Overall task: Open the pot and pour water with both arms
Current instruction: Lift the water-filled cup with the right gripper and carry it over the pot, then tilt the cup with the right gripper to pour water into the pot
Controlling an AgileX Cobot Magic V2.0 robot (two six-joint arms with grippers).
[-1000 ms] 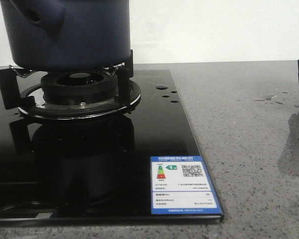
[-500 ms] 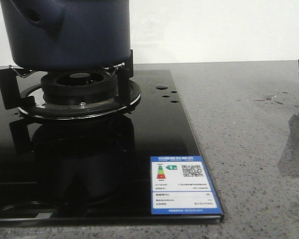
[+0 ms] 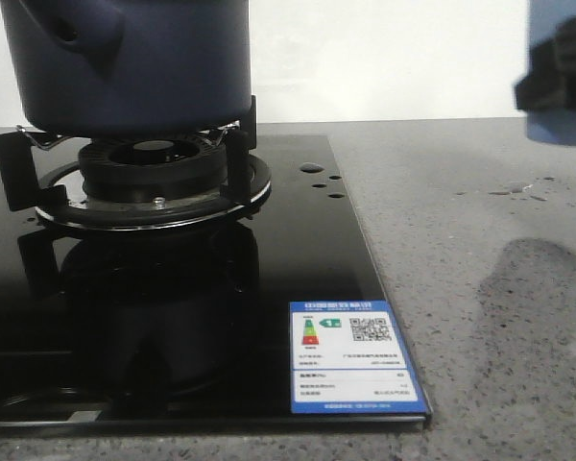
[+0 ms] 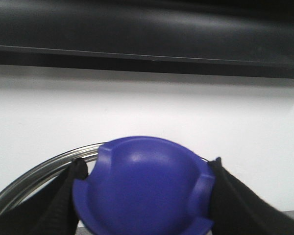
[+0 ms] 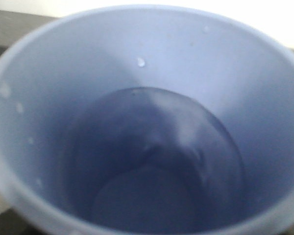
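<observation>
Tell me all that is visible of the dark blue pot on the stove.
The pot is large, round and dark navy, with matte sides that taper slightly downward. A stubby side handle of the same colour, with a hole, sticks out near the frame's left. The pot stands upright on the black pot supports over the burner of the glossy black cooktop. Its top is cut off by the frame, so rim and contents are hidden.

The front camera sits low, almost at counter level, close to the stove (image 3: 173, 288), facing forward toward a white wall (image 3: 384, 58), with the pot (image 3: 134, 62) cropped at the top left. The left wrist camera looks closely over a blue knob (image 4: 142, 188) toward the same white wall. The right wrist camera looks straight down into a pale blue cup (image 5: 137, 122) that fills its view; the front view shows only a blurred pale blue edge (image 3: 562, 86) at its right.
</observation>
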